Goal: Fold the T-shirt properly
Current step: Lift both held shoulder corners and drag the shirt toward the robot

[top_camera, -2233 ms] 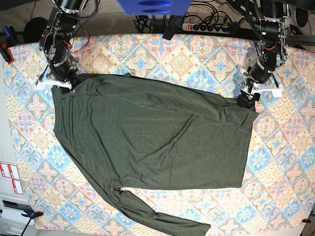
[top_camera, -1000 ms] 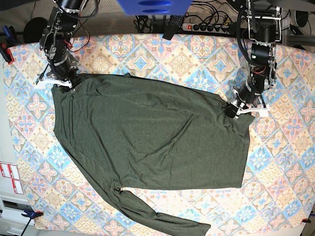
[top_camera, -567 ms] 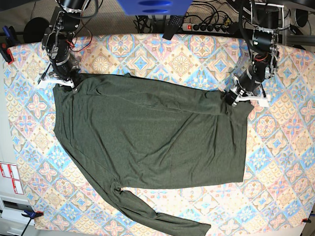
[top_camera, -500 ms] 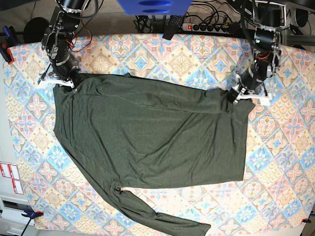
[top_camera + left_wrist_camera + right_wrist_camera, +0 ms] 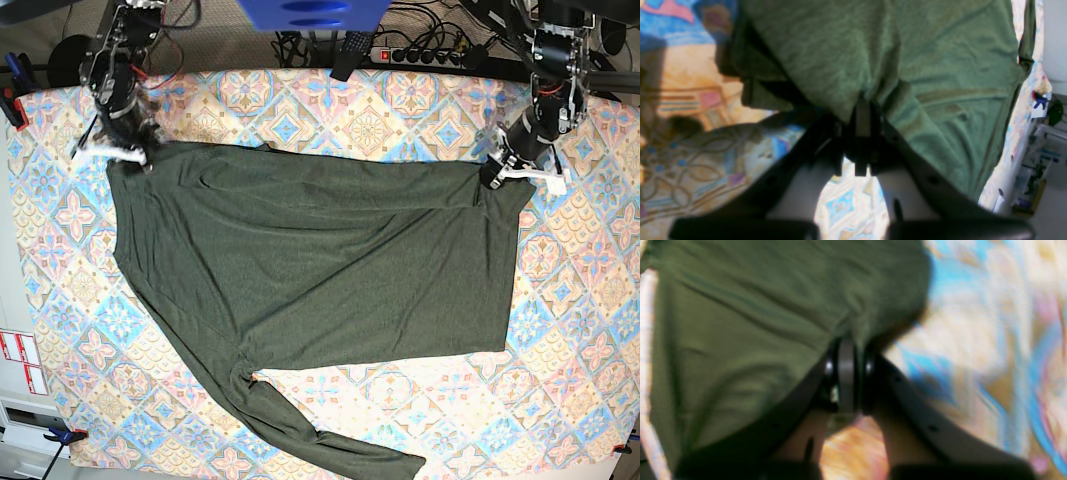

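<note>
Both the left gripper [image 5: 497, 176] and right gripper [image 5: 128, 152] are clamped on the far corners of the thin, limp dark olive-green knit T-shirt [image 5: 310, 290], spread across the patterned tablecloth [image 5: 300, 110], which looks best handled by its edges.

Table covered by a patterned cloth [image 5: 300, 110]: diamond tiles in blue, orange, pink. Black device with cables at the near left corner. Blue object [image 5: 310, 14] overhead at top centre. White labels [image 5: 20, 362] at left edge. Lighting bright, even.
</note>
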Motion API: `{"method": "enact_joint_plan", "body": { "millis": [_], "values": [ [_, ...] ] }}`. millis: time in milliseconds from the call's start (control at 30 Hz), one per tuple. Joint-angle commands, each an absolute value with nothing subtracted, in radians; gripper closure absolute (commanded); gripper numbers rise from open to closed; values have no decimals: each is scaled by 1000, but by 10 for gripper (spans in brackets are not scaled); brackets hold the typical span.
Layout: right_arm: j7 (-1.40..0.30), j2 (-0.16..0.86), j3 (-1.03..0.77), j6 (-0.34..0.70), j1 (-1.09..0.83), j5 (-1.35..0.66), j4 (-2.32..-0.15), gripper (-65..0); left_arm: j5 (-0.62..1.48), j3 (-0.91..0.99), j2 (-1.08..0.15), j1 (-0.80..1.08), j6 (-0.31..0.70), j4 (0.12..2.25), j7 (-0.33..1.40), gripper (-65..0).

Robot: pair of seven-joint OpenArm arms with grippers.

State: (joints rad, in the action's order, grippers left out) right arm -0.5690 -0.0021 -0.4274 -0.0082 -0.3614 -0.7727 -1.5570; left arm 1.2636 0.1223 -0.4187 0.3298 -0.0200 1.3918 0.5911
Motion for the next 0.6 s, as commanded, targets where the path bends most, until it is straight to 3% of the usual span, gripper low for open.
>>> {"method": "enact_joint_plan", "body": {
  "millis": [0, 567],
  "values": [
    [-555, 5, -433, -2, -378, -780, -1586, -19, 1274, 131, -438, 337, -7, 1406, 585, 0],
    [-559, 7, -539, -2, -440, -780, -1620, -19, 1276, 131, -461, 450, -4, 1465, 584, 0]
  ]
}}
